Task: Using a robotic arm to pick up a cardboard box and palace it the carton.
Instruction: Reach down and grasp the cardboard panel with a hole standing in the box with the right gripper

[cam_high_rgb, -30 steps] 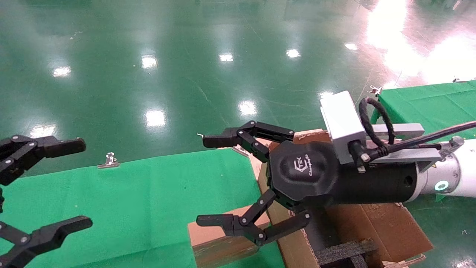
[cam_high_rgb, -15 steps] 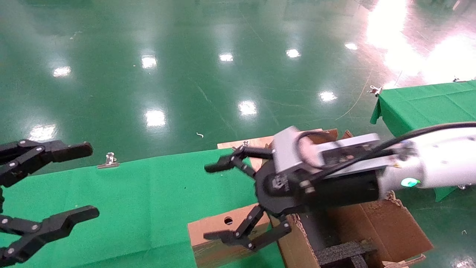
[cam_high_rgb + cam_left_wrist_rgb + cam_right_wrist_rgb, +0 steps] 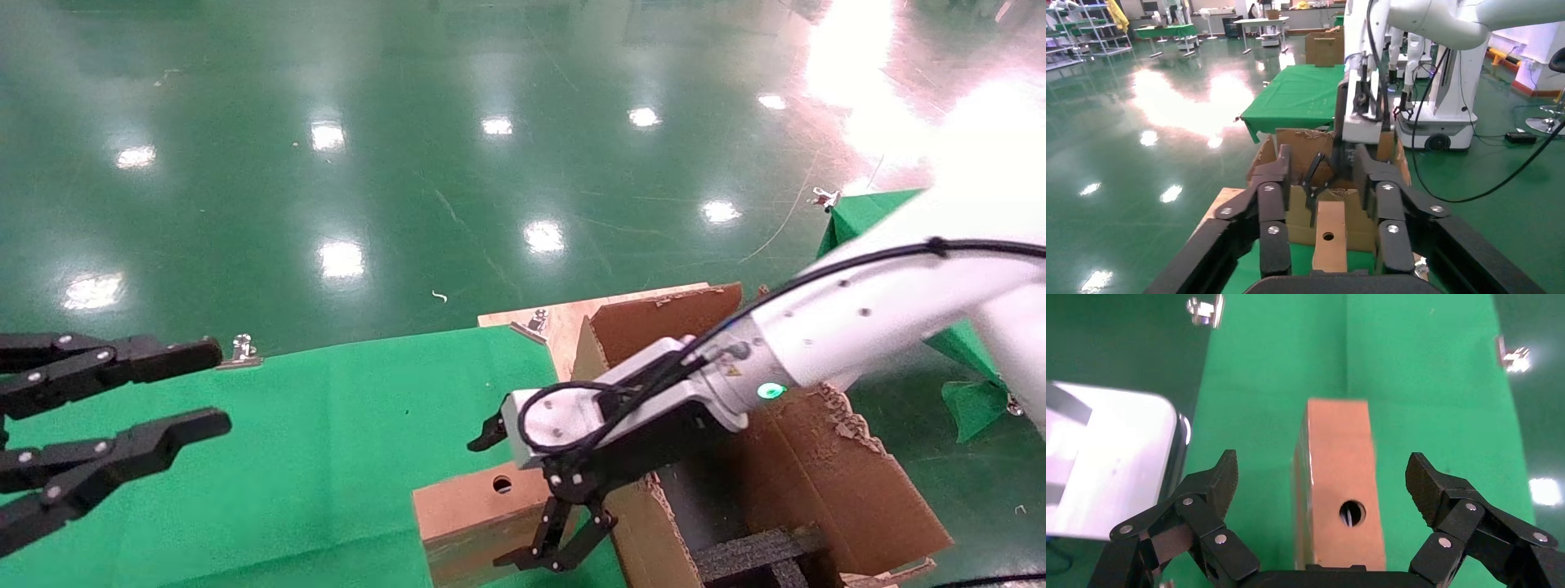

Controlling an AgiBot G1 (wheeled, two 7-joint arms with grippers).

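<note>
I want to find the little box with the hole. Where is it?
In the head view the cardboard box lies on the green cloth, against the carton's left side, under the open right gripper.

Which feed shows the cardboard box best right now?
Right wrist view: the cardboard box lies unobstructed between the open right gripper. Head view: right gripper partly covers it. Left wrist view: distant.

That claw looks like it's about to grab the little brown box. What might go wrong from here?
1. The right gripper has its jaws spread wide around the cardboard box without touching it; if it closes off-centre, the box may twist or slip.
2. The box sits close against the carton, so the nearer finger may catch the carton's wall.
3. The carton's ragged flaps might snag the box on its way in.
</note>
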